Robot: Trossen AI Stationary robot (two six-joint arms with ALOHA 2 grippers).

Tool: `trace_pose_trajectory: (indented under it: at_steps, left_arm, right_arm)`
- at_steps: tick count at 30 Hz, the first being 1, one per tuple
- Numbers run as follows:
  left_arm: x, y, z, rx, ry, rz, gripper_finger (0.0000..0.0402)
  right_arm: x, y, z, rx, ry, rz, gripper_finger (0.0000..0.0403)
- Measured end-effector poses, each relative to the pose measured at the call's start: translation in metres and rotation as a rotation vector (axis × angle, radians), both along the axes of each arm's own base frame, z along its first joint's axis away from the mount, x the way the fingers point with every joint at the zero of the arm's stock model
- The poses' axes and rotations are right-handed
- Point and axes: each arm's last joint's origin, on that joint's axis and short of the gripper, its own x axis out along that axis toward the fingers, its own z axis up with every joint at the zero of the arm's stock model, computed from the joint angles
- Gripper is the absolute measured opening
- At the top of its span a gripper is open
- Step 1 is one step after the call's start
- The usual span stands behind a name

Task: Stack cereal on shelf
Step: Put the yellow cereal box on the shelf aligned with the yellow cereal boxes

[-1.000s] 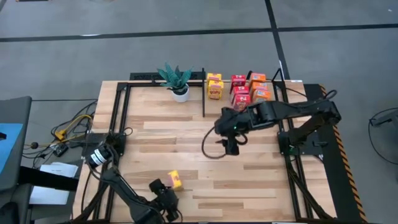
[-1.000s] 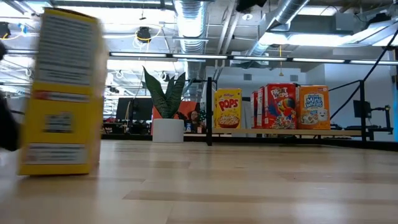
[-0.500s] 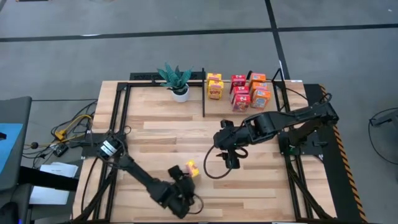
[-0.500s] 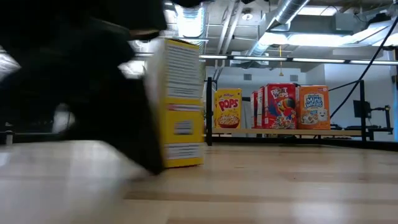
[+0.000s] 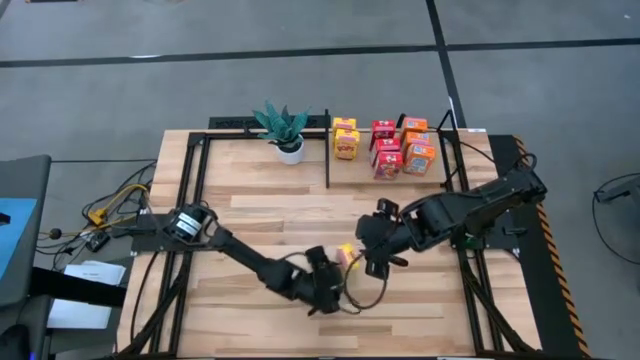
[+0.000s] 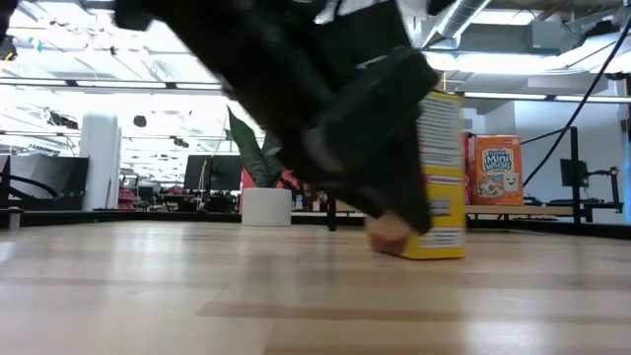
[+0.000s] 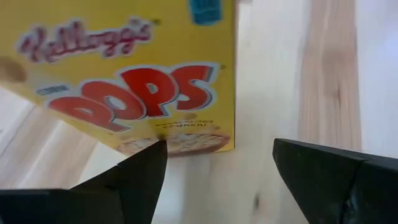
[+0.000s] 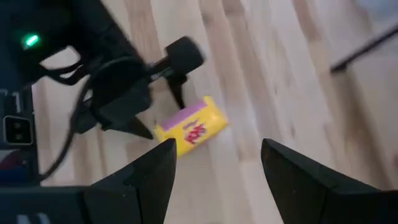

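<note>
A: Where is the loose cereal box sitting right now?

B: The yellow Pops box (image 5: 346,254) is standing on the counter (image 5: 260,215), toward the near middle, well apart from the shelf (image 5: 392,185) at the far edge. The left gripper (image 5: 335,283) is reaching in just beside it.

A: Are its fingers holding the box?

B: No. In the left wrist view the two dark fingers (image 7: 134,180) are standing wide apart with the box's printed front (image 7: 124,74) ahead of them, and I am seeing bare counter between the fingertips. They are gripping nothing.

A: And the right arm?

B: The right gripper (image 5: 372,262) is hovering just on the other side of the same box. Its fingers (image 8: 146,180) are spread open and empty too; its wrist view is looking down on the yellow box (image 8: 191,128) and the left arm's wrist beside it.

A: What is sitting on the shelf?

B: Two yellow boxes (image 5: 346,140), red ones (image 5: 384,146) and orange ones (image 5: 417,145) are grouped there, to the right of the potted plant (image 5: 284,128). In the low view an orange Mini Wheats box (image 6: 497,170) is showing behind the loose yellow one (image 6: 439,177).
</note>
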Motion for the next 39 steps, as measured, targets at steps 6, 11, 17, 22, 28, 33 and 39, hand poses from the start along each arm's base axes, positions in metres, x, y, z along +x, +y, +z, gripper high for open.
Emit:
trace_pose_trajectory:
  at_steps: [6, 11, 17, 22, 28, 33, 39]
  left_arm:
    - [0.011, 0.011, 0.005, -0.075, 0.032, -0.094, 0.0286]
    - [0.008, 0.004, 0.017, -0.1, 0.134, -0.162, 0.0286]
    - [-0.036, -0.012, 0.051, -0.024, 0.382, -0.279, 0.0286]
    - [-0.091, -0.021, 0.101, 0.041, 0.453, -0.222, 0.0286]
    - [-0.134, -0.027, 0.146, -0.05, 0.224, 0.027, 0.0286]
    - [-0.143, -0.034, 0.154, -0.134, 0.088, 0.143, 0.0286]
    - [-0.145, -0.036, 0.153, -0.233, 0.069, 0.201, 0.0286]
  right_arm:
    - [-0.013, 0.018, -0.002, 0.005, 0.034, -0.009, 0.026]
    - [-0.018, 0.022, 0.001, 0.069, -0.014, -0.17, 0.026]
    - [-0.013, 0.028, -0.011, 0.075, 0.03, -0.182, 0.026]
    - [-0.016, 0.031, -0.013, -0.057, 0.144, 0.277, 0.0261]
    - [-0.014, 0.025, -0.014, -0.292, 0.185, 0.737, 0.0272]
    - [0.008, 0.019, -0.028, -0.388, 0.19, 0.836, 0.03]
    - [0.03, 0.022, -0.068, -0.529, 0.386, 1.072, 0.035]
